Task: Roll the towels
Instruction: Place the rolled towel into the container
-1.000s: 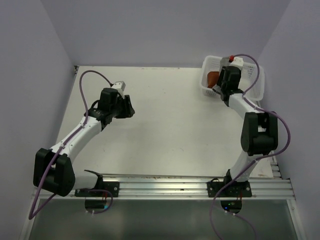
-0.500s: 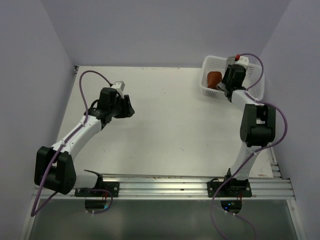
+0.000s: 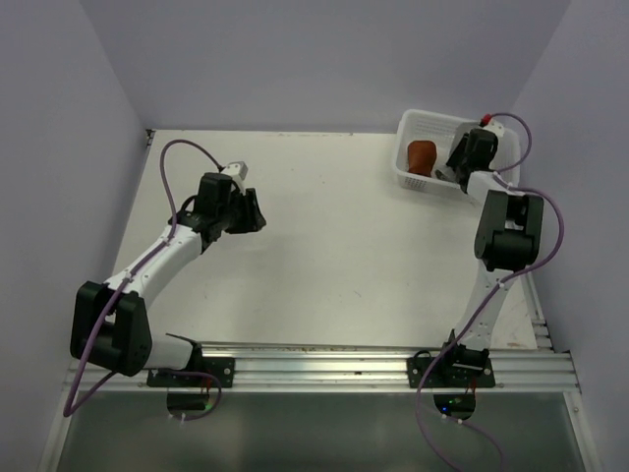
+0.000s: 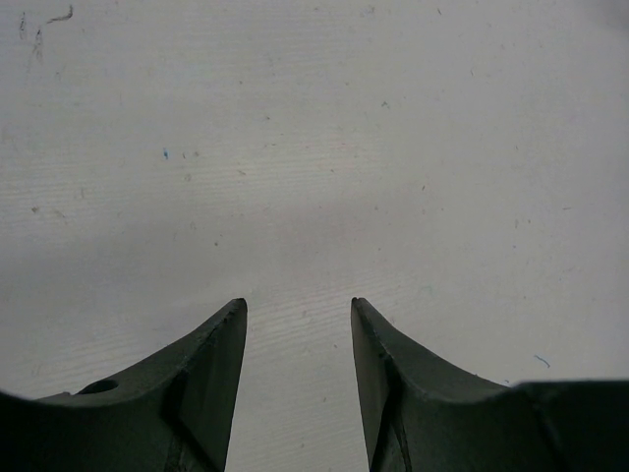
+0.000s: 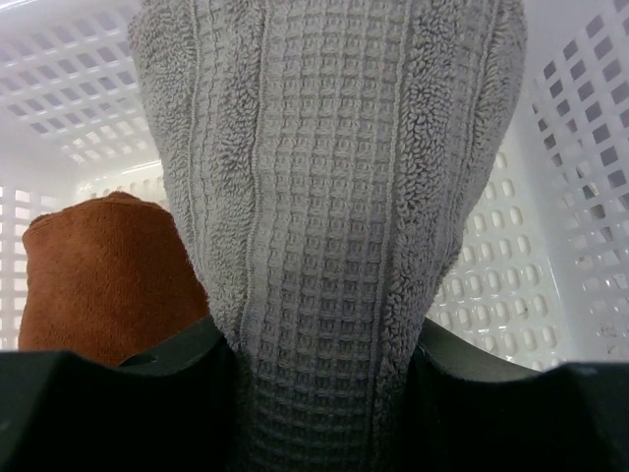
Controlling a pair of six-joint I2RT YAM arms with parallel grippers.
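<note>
The right pincer (image 5: 314, 393) clamps the grey towel (image 5: 324, 197) inside the white mesh basket (image 5: 580, 147), the towel's long axis pointing straight out from the fingers, the rust-brown towel (image 5: 98, 275) just beside it. The left pincer (image 4: 298, 334) hangs open over the counter (image 4: 314, 147).

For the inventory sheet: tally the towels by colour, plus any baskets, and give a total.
rust-brown towel: 1
grey towel: 1
white mesh basket: 1
Total: 3
</note>
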